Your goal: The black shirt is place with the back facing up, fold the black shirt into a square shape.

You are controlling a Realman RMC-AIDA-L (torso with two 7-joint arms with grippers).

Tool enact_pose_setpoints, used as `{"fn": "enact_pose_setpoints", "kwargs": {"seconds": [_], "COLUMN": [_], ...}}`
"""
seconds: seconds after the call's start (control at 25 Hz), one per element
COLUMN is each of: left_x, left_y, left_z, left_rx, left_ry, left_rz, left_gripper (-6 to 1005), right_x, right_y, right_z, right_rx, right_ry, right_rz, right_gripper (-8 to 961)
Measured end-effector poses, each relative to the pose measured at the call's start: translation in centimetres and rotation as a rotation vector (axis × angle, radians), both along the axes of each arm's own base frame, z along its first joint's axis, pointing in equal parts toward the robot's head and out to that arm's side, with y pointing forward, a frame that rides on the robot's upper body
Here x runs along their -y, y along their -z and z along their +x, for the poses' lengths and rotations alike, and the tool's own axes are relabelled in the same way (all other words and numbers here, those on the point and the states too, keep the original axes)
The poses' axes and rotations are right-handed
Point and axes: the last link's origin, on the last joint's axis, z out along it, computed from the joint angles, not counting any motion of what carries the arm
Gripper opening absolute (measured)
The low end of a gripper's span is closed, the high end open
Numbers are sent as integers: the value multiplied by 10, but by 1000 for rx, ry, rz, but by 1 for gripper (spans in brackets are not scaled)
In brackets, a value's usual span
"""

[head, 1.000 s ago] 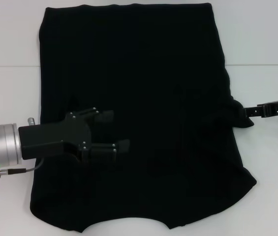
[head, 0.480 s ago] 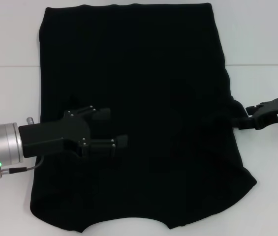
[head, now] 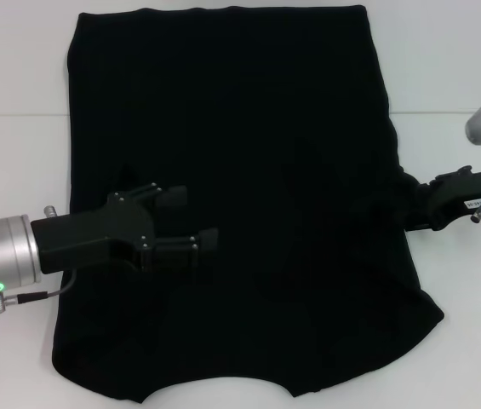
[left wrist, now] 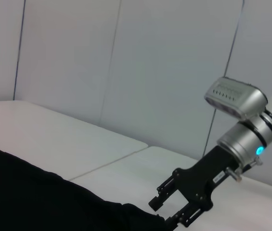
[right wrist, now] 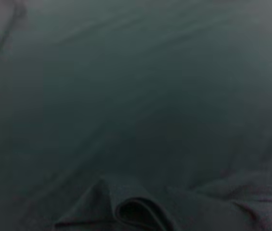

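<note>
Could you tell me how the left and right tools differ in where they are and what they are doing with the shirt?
The left tool hovers over the shirt well inside its left edge, whereas the right tool sits at the right edge. The left tool's fingers are spread open and hold nothing; the right tool meets a bunched fold of cloth there, its grip unclear. Both are black and point inward across the shirt.

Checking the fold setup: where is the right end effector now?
In the head view, the right end effector is at the black shirt's right edge, on the white table.
</note>
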Motion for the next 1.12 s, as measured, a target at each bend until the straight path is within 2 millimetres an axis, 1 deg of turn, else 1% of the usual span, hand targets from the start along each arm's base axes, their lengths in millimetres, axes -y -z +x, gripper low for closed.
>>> {"fn": "enact_pose_setpoints", "kwargs": {"seconds": [0.2, 0.4, 0.96, 1.12], "left_x": [1, 2, 0, -1], "left_y": [-1, -1, -2, -3], "left_z": [-2, -4, -5, -4], "left_rx": [21, 21, 15, 12], "left_ry": [-18, -25, -30, -28], "left_rz": [10, 11, 19, 21], "left_gripper": [936, 937, 937, 937], "right_x": [-2, -4, -9, -14], "right_y": [12, 21, 17, 14], "right_z": [0, -5, -13, -21], "right_rx": [77, 110, 101, 96], "right_ry": [-26, -52, -68, -69], "right_rz": [8, 12, 18, 35], "right_gripper": [669, 425, 10, 10]}}
